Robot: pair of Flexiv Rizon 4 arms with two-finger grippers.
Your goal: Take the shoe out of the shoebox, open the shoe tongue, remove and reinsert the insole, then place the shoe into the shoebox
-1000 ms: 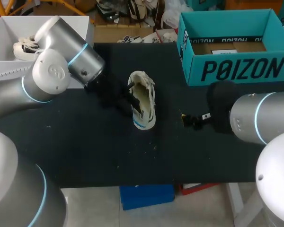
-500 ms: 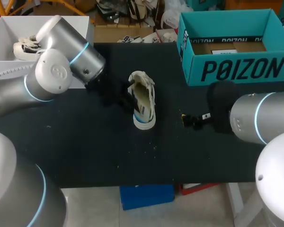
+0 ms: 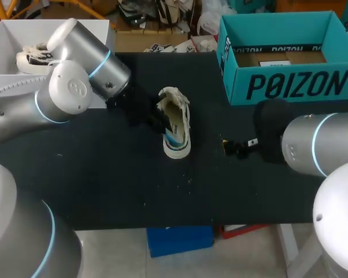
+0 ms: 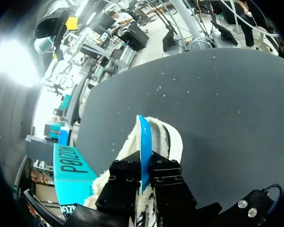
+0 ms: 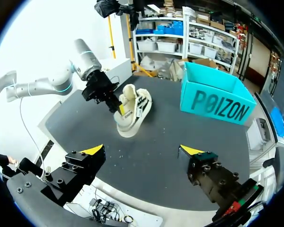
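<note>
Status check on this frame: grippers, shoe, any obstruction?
Left gripper shut on blue insole, inside shoe. Right gripper open, apart from shoe. Shoe on table, outside shoebox. No obstruction seen.

Smooth silver-grey tubes with thin light-blue joint rings form my left arm (image 3: 75, 75) and right arm (image 3: 316, 145), ending in the black, screw-studded left pincer (image 4: 143, 172) and right pincer (image 5: 143, 150), the latter yellow-tipped.

The table (image 3: 104, 185) has a dark, matte top with a straight edge. A few small pale specks (image 3: 189, 180) lie scattered across it, well apart from each other.
</note>
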